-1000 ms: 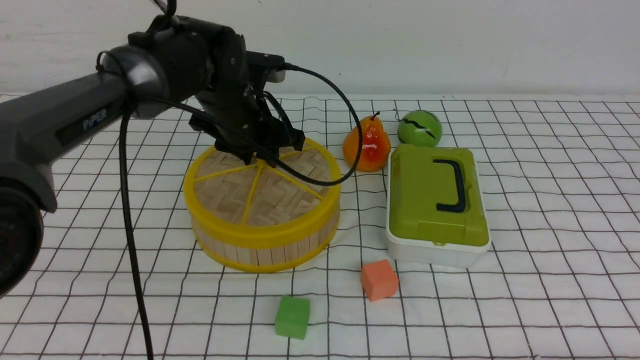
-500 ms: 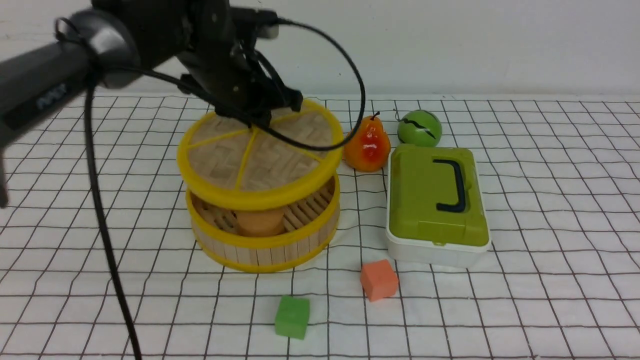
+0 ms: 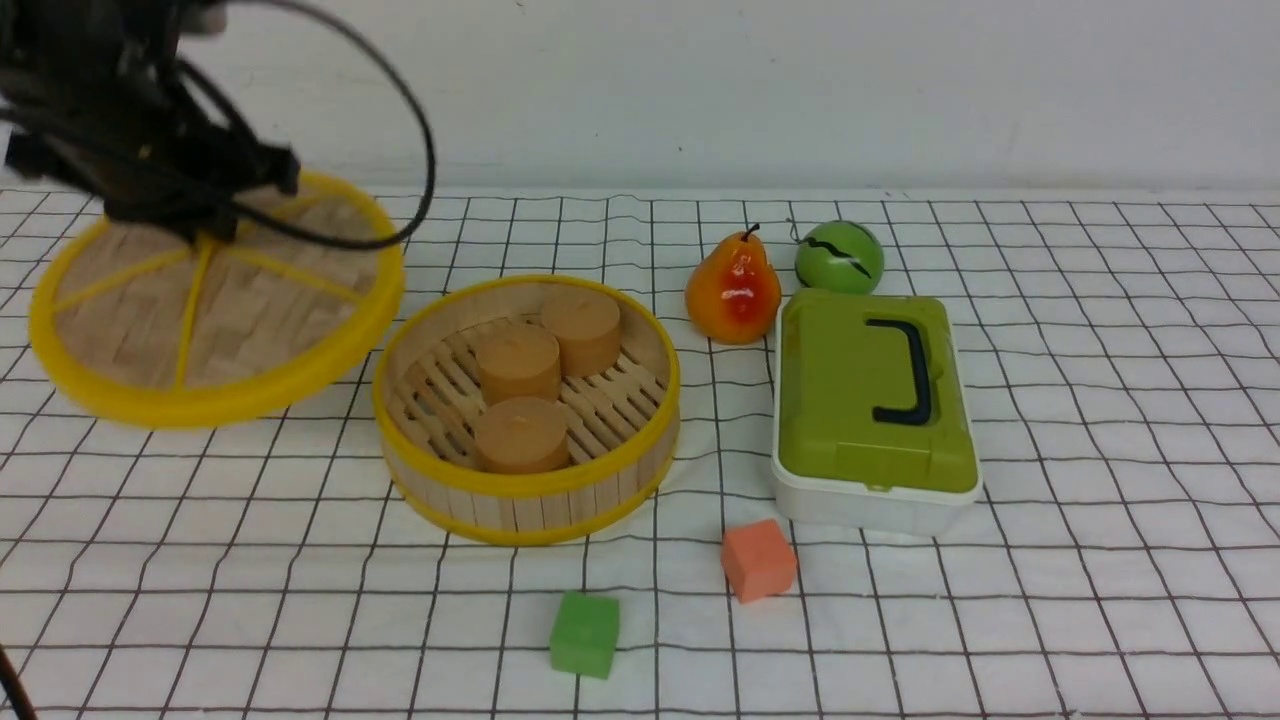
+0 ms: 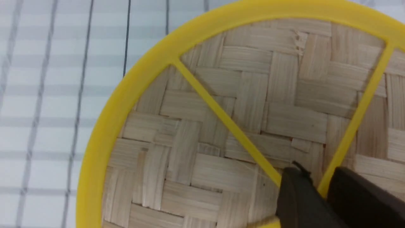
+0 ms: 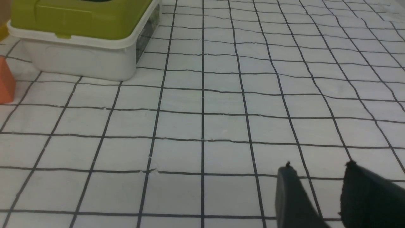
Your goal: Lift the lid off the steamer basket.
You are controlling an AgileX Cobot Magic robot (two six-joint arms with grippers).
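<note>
The lid point(image 3: 215, 305), a woven bamboo disc with a yellow rim and spokes, hangs tilted in the air at the far left, clear of the steamer basket. My left gripper point(image 3: 205, 232) is shut on the lid's yellow centre, where the spokes meet; in the left wrist view point(image 4: 321, 186) its black fingers pinch that part of the lid point(image 4: 240, 104). The steamer basket point(image 3: 527, 495) stands uncovered in the middle, with three tan cylinders point(image 3: 517, 362) on its slatted floor. My right gripper point(image 5: 318, 172) is open and empty low over the grid cloth.
A white box with a green lid and black handle point(image 3: 872, 400) stands right of the basket, also in the right wrist view point(image 5: 82, 34). A pear point(image 3: 733, 290) and green ball point(image 3: 839, 256) lie behind it. An orange cube point(image 3: 758, 559) and green cube point(image 3: 584, 633) lie in front.
My left gripper has lifted the lid off the basket and carried it up and to the left. The basket is now uncovered, showing the tan cylinders.
</note>
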